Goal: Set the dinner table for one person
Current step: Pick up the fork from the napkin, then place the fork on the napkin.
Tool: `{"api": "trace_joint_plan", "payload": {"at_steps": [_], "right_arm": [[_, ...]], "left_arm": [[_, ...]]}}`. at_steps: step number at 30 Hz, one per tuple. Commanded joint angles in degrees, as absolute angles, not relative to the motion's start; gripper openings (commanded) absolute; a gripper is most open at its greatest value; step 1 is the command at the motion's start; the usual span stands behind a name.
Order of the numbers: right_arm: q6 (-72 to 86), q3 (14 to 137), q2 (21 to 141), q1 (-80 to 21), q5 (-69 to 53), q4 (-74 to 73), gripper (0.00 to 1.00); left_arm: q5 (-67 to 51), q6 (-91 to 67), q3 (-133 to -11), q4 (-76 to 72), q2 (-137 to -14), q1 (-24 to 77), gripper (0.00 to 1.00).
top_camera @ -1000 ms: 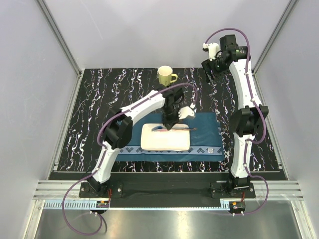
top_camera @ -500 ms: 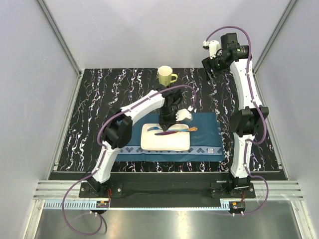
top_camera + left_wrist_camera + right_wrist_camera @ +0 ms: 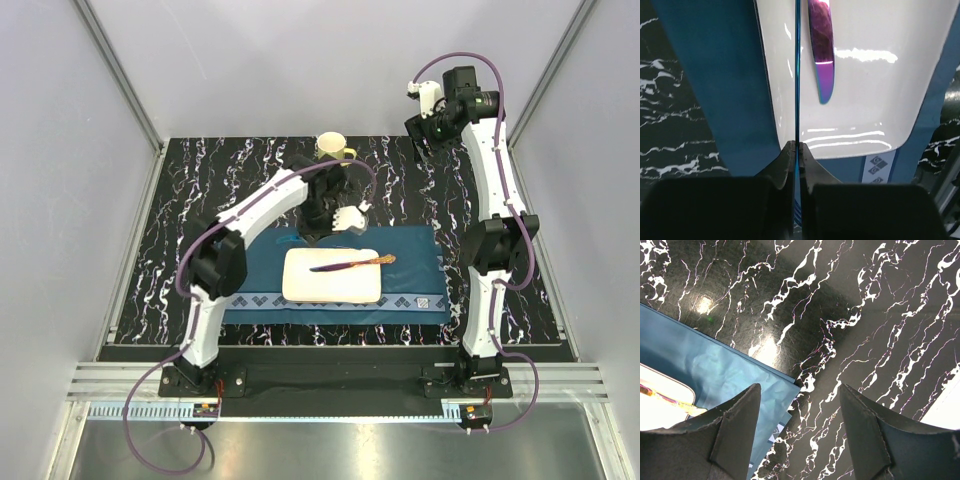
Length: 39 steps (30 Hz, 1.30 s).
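Left arm has pulled back from the plate (image 3: 300,287) toward the mug (image 3: 332,148), taking a thin utensil (image 3: 796,75) with it.

Top view: the left gripper (image 3: 322,225) now hangs over the mat's (image 3: 410,270) far edge, between mug and plate. A purple utensil (image 3: 335,266) lies along the plate. The table (image 3: 180,220) spreads under it all. Left wrist: the jaws are pinched on the thin utensil, seen edge-on. Its long axis runs straight out from the tips, parallel to the purple one, with bare mat just alongside. Right wrist: the right gripper (image 3: 800,390) is apart and empty, high over the table's far right corner. The left arm is far nearer.
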State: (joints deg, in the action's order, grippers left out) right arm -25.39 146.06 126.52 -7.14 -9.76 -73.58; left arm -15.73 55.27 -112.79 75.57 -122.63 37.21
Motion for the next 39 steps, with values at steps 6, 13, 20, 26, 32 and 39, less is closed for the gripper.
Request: {"api": "trace_joint_plan", "payload": {"at_steps": [6, 13, 20, 26, 32, 39], "right_arm": [[-24.26, 148.62, 126.04, -7.73, -10.72, -73.30, 0.71], [-24.35, 147.48, 125.60, -7.73, -10.37, -73.39, 0.71], [-24.35, 147.48, 125.42, -7.73, -10.28, -73.48, 0.71], [-24.43, 147.66, 125.77, -7.73, -10.02, -73.48, 0.72], [-24.52, 147.57, 125.77, -7.82, -9.58, -73.39, 0.72], [-24.70, 147.65, 125.86, -7.91, -8.97, -73.39, 0.72]], "left_arm": [[-15.38, 77.77, -106.09, 76.55, -110.22, 35.77, 0.00], [-13.19, 92.69, -100.47, 76.73, -108.02, 35.68, 0.00], [-10.81, 107.21, -93.79, 74.89, -106.70, 35.07, 0.00], [-12.74, 122.24, -88.95, 73.48, -105.91, 33.05, 0.00], [-12.92, 135.69, -85.34, 71.90, -105.99, 31.21, 0.00], [-12.30, 144.66, -85.52, 72.33, -109.68, 30.67, 0.00]]}}
